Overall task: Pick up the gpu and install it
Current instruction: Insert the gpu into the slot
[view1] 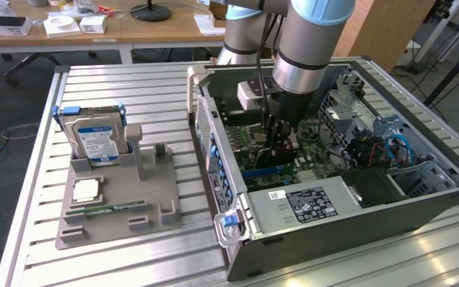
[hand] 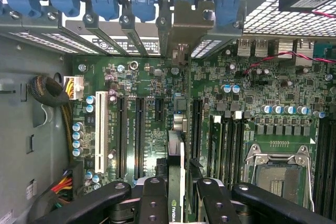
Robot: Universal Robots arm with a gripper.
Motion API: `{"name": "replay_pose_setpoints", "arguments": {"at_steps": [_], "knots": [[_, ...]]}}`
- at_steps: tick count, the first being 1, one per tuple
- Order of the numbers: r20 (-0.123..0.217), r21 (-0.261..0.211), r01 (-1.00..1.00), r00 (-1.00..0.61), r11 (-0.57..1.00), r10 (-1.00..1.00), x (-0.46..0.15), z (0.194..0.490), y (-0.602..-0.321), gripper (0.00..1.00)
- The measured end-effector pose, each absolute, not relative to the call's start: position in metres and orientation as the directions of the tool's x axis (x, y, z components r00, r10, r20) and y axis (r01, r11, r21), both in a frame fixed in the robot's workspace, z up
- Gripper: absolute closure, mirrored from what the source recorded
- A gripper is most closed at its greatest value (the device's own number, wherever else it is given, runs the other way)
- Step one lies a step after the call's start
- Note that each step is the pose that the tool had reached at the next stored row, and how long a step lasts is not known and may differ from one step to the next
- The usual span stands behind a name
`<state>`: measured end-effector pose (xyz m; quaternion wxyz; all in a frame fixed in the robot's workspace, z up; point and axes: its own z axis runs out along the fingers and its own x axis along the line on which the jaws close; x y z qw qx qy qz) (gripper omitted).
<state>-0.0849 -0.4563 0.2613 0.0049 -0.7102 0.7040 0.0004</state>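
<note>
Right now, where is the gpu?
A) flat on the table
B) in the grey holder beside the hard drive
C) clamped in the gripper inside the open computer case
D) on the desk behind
C: the gripper pinches the gpu edge-on, over the motherboard inside the case.

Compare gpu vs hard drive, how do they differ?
Look: the gpu is dark; the hard drive is silver with a blue-white label. Place: the gpu hangs in the gripper over the motherboard inside the case; the hard drive sits in the gray holder on the table. Both stand on edge.
</note>
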Motion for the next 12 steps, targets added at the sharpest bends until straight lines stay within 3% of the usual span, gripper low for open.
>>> {"name": "replay_pose_setpoints", "arguments": {"at_steps": [12], "knots": [[-0.007,-0.006,-1.000,0.009,-0.009,-1.000,-0.0853,0.2603,-0.4563,0.74]]}}
